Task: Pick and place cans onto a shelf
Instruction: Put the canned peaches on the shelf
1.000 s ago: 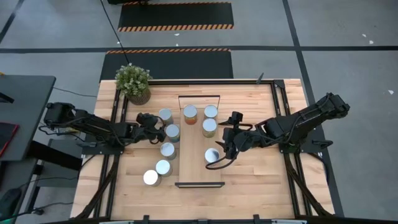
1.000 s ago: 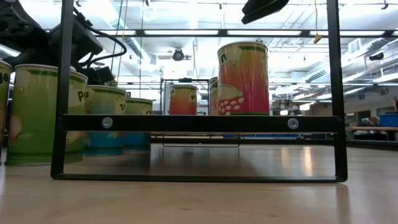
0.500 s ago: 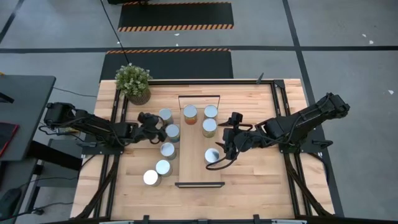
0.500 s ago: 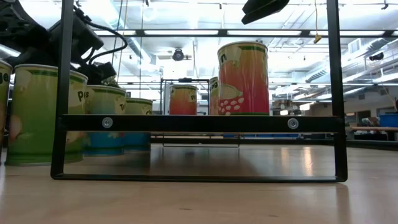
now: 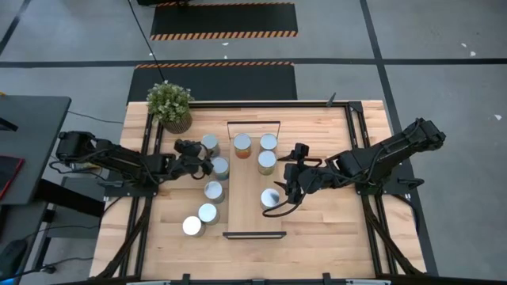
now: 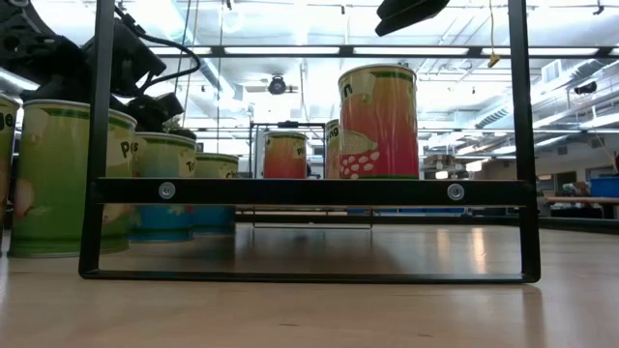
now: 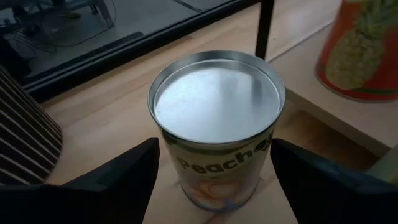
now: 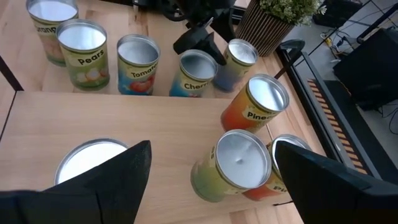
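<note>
Left gripper point(image 5: 198, 156) spread around a can by the shelf.
The peach can point(image 7: 216, 124) stands left of the shelf point(image 5: 253, 180), centre frame; right gripper point(image 5: 283, 192), unclenched, above another can point(image 5: 270, 197) on it.

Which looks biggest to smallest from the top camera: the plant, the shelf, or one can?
1. The shelf, by far the largest.
2. The plant.
3. A can, the smallest.

Silver-top cans point(image 8: 250, 102), orange/green sides; light-wood shelf point(image 5: 252, 186) w/ blk bars.
</note>
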